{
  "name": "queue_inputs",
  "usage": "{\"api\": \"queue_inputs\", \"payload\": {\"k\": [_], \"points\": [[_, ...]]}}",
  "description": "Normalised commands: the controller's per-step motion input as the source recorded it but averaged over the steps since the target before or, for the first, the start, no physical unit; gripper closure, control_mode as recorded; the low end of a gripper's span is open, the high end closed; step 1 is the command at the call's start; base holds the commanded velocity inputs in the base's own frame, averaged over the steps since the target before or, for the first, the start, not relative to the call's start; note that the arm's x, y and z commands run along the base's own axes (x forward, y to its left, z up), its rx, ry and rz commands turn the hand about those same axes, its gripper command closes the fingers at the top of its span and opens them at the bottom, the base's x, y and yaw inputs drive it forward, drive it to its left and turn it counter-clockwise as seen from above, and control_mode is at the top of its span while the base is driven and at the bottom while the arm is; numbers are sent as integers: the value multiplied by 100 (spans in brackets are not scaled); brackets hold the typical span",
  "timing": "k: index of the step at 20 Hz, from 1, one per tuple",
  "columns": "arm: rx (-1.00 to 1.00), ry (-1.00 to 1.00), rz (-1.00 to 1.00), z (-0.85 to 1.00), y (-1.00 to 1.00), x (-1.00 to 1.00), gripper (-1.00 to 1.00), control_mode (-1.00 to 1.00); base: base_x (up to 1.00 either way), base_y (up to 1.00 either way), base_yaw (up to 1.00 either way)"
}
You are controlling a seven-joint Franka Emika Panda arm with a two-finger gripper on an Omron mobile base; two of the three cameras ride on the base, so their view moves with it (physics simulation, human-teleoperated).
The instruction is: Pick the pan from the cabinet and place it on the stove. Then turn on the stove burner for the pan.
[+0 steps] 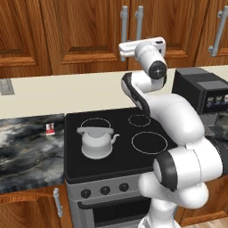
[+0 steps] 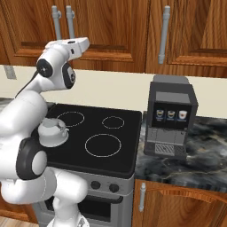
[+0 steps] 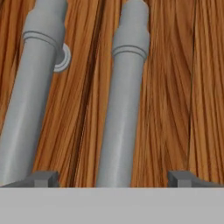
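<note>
Cabinet doors of red-brown wood stand shut on the wall above the cream backsplash, and whether the pan lies behind them cannot be told from outside. The two long grey bar handles hang side by side at the seam where the doors meet. The gripper is raised to the lower ends of those handles, the white hand reaching level from the arm toward the doors in both base views. In the hand view the right-hand bar handle runs up between the two dark fingertips, which stand wide apart on either side of it and clamp nothing; the left-hand bar handle lies just beside the left tip, and the dark seam between the doors runs between the two bars. Below, the stove has a black glass top with thin white rings and a grey front with black knobs. A white kettle with a loop handle sits on the near left ring in the left base view, while the large stove burner at the near right carries nothing. A black coffee machine stands on the dark marbled counter just right of the stove, and a small red-and-white packet lies on the counter to the left.
</note>
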Motion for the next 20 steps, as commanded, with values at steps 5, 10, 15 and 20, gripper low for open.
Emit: {"api": "queue_inputs", "payload": {"k": [5, 10, 15, 20], "points": [[0, 2, 0, -1, 7, 30, -100, -100, 0, 0, 0], [0, 4, 0, -3, 3, 33, 100, -100, 0, 0, 0], [0, 6, 0, -6, 3, 12, 100, -100, 0, 0, 0], [-1, 3, -1, -3, 9, -1, 100, -100, 0, 0, 0]]}}
